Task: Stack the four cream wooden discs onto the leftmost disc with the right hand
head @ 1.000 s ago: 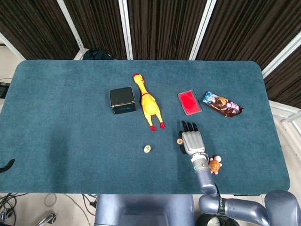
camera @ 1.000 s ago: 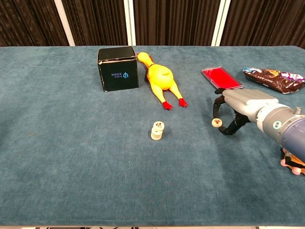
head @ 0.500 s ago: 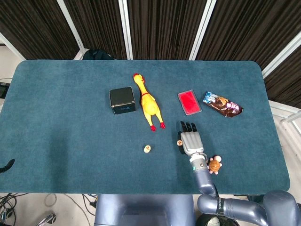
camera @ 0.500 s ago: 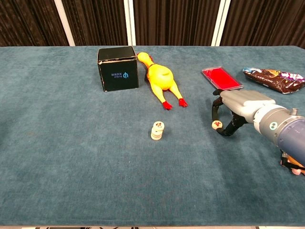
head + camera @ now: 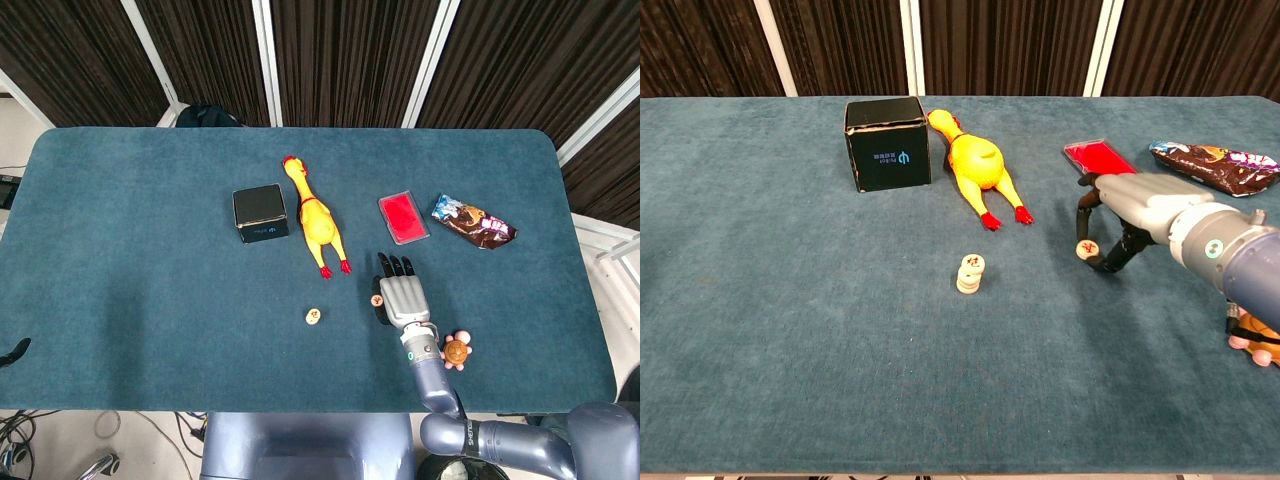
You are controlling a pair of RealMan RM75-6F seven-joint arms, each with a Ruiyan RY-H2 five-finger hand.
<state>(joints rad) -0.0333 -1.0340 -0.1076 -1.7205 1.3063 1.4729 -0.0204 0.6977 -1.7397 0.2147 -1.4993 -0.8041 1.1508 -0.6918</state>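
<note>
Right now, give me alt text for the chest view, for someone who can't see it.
The robot's right hand pinches a cream disc above a blue table, right of a short disc stack. Behind lie a rubber chicken and a black box.

My right hand (image 5: 1130, 215) has a pale grey metallic back and black fingers (image 5: 1087, 205). Behind it the forearm (image 5: 1230, 255) is a smooth blue-grey cylinder, with a small round green-and-white mark near the wrist. In the head view, the same arm widens into rounded grey-blue joint housings at the worktop's near edge.

The right hand (image 5: 1145, 205) hides part of the red tray (image 5: 1095, 156); disc (image 5: 1083, 249) markings seem illegible.
</note>
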